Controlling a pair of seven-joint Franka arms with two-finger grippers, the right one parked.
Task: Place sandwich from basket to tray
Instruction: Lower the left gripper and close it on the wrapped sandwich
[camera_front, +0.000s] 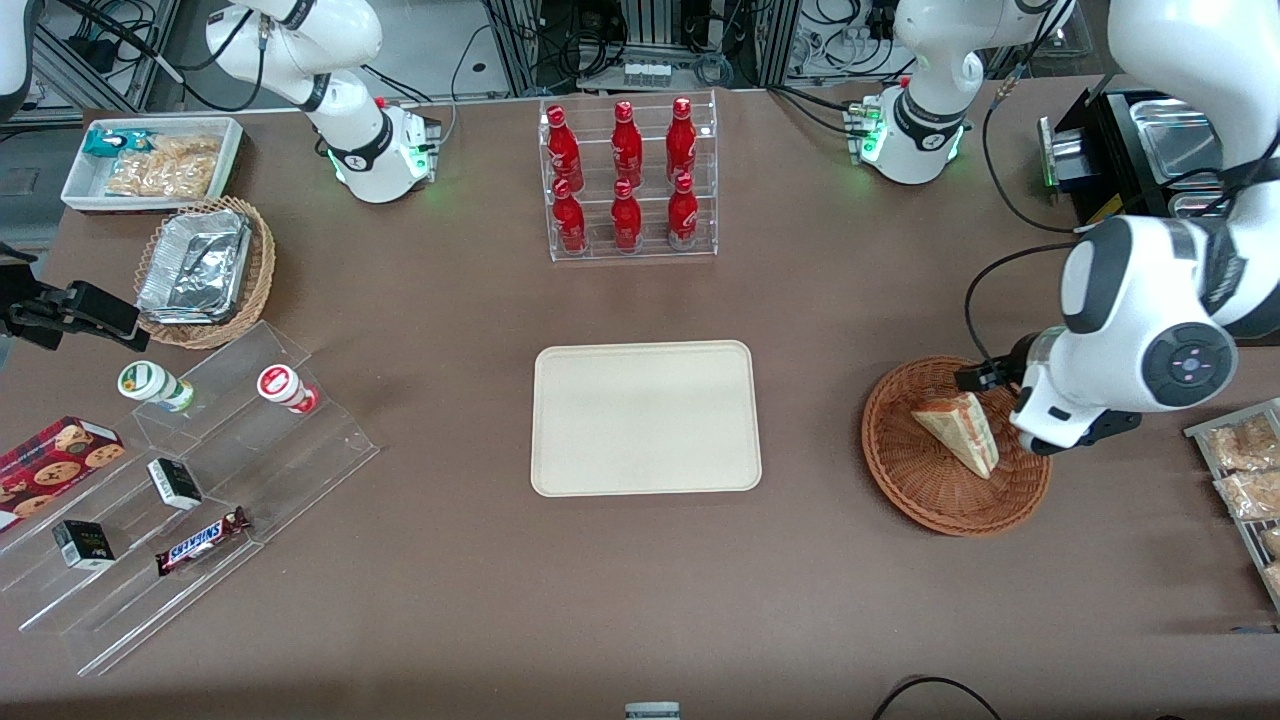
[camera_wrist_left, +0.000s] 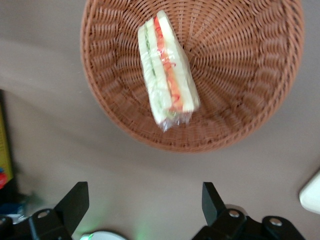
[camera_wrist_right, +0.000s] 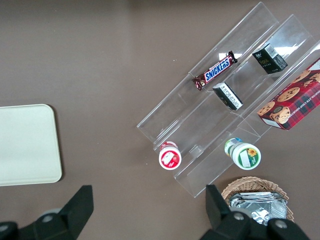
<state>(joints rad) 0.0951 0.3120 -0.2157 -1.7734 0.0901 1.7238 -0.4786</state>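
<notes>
Between the spread fingers (camera_wrist_left: 75, 202) of the left gripper (camera_wrist_left: 145, 205) nothing is held; they hover above the basket (camera_wrist_left: 240, 75). Clear of the fingers, the wrapped sandwich (camera_wrist_left: 167, 70) lies in the basket, ungrasped. The tray (camera_front: 645, 418) stands well apart, bare: pick and transfer remain.

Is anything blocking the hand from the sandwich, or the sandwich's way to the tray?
Nothing visible. The open hand hangs above the sandwich in the basket; only bare table lies between basket and tray.
</notes>
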